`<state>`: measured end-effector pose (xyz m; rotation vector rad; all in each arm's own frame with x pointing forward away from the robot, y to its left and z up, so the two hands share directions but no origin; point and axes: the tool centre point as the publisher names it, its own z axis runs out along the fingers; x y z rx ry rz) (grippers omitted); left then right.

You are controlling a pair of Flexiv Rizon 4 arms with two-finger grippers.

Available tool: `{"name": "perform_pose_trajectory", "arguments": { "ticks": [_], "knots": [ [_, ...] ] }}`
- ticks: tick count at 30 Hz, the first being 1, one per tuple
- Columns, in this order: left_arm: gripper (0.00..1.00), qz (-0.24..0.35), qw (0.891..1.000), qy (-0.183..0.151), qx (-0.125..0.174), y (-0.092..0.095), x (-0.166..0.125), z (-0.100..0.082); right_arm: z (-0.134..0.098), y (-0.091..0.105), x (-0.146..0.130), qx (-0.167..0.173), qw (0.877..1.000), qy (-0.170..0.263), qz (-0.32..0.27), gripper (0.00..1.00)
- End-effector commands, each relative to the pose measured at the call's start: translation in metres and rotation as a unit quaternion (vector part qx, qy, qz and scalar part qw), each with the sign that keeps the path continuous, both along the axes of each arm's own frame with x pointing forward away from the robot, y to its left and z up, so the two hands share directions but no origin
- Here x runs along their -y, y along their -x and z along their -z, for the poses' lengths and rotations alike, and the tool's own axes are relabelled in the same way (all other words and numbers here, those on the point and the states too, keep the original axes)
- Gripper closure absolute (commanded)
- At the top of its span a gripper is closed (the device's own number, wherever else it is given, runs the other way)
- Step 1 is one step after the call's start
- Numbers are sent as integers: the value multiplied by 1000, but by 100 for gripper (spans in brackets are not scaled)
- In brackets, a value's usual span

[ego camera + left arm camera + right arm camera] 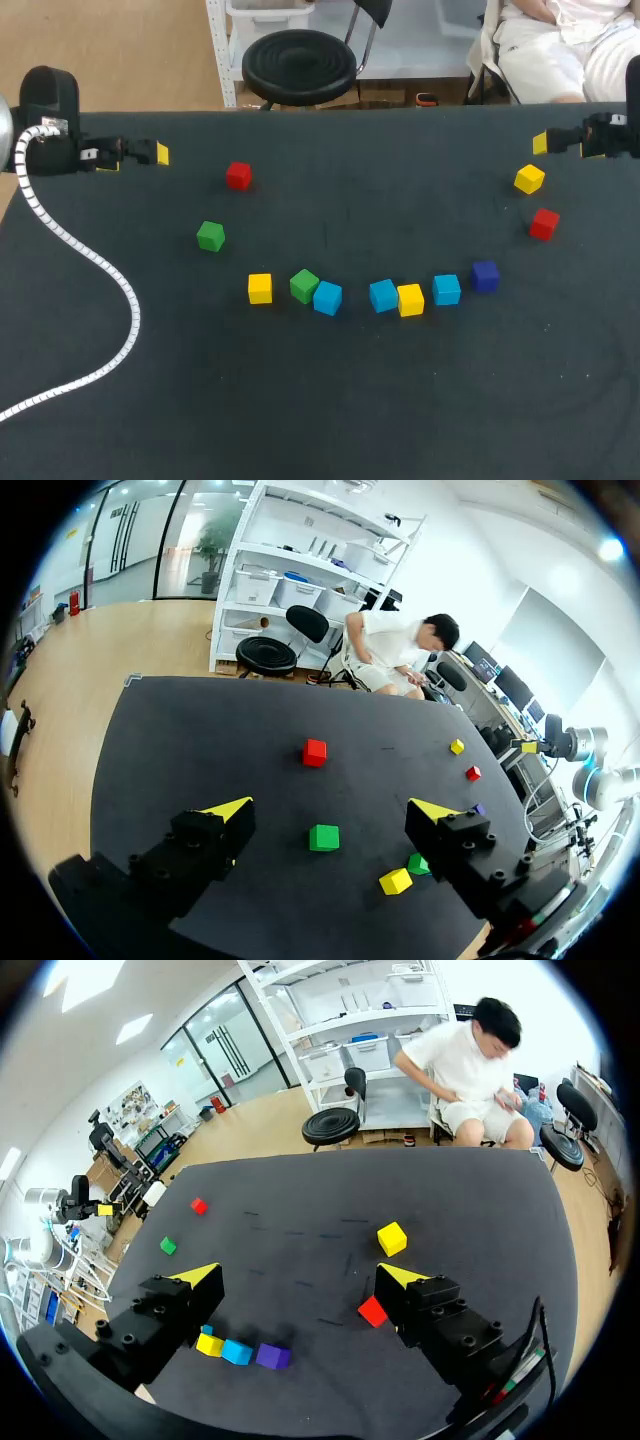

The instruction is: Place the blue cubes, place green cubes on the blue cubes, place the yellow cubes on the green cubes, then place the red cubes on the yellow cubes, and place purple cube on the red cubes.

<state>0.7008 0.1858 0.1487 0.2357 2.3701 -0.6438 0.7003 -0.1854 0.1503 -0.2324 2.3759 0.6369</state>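
Two hands gape empty: left hand [333,810]; right hand [300,1275] | risk: blue cube [383,295] touches yellow cube [410,299]; a finger closing there could shove both askew

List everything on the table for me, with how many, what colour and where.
Blue cubes: three, light blue, in the curved row mid-table.
Green cubes: two, green; one in the row, one apart to its left.
Yellow cubes: three, yellow; two in the row, one far right.
Red cubes: two, red; one far left, one far right.
Purple cube: one, dark purple, at the row's right end.
Table: one, black.
Cable: one, white, across the table's left.
Left claw: open, empty.
Right claw: open, empty.
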Motion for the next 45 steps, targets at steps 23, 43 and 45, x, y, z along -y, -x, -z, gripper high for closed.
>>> {"name": "perform_pose_trajectory", "arguments": {
  "ticks": [23, 43, 45],
  "knots": [
    [0, -1, 1000, -1, 0, 0, 0, -1, 0, 1, 0, 0, 1000, 1, 1, 0],
    [0, 201, 972, 54, 114, 27, 28, -48, 0, 1, 0, 0, 1000, 1, 1, 0],
    [0, 261, 954, 55, 136, 40, 35, -55, 0, 1, 0, 0, 1000, 1, 1, 0]
  ]
}}
